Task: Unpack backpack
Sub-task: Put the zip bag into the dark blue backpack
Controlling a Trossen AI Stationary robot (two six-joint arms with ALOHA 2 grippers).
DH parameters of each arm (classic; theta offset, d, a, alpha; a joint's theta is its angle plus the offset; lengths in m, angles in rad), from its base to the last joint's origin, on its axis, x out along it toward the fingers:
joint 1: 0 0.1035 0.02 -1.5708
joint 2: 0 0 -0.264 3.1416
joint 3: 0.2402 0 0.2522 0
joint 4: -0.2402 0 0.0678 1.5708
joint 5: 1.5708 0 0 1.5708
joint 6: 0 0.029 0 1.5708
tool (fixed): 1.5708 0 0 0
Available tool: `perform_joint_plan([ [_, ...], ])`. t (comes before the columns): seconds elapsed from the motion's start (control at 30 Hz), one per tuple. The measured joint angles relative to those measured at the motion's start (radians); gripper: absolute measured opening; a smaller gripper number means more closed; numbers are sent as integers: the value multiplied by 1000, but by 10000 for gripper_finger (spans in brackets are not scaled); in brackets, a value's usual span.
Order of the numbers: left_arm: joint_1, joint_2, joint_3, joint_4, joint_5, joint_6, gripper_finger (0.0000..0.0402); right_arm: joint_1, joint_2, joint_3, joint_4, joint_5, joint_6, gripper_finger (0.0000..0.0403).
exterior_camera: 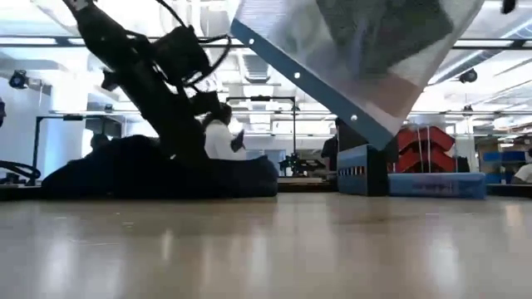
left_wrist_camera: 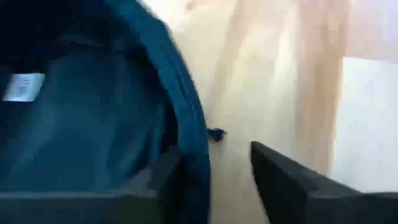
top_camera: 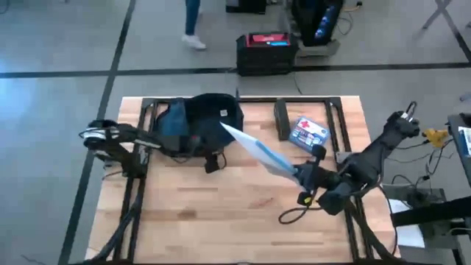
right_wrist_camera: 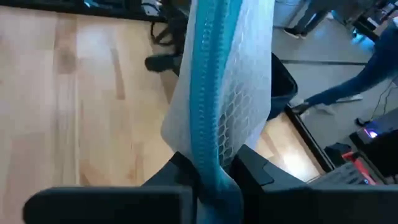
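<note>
The wooden table carries everything here, and the largest thing on it is the backpack, a dark navy bag lying near the far edge toward the left side, its small light logo patch facing up. The left gripper is at the backpack's near rim; in the left wrist view its fingers stand apart, with the blue fabric edge lying between them, though whether they grip it cannot be told. A clear mesh pouch with a blue zip edge hangs in the air between the backpack and the right gripper, which is clamped on the pouch's end. A small blue-white box lies on the far right part of the table, beside a dark block
</note>
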Motion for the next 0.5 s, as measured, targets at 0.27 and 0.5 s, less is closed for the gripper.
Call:
perform_joint_plan([
  [0.27,-202,65,115,-3,27,-18,3,-24,-1,38,8,58,-45,35],
  [0.5,-336,62,251,-97,-5,-18,24,-68,20,30,201,191,-193,35],
])
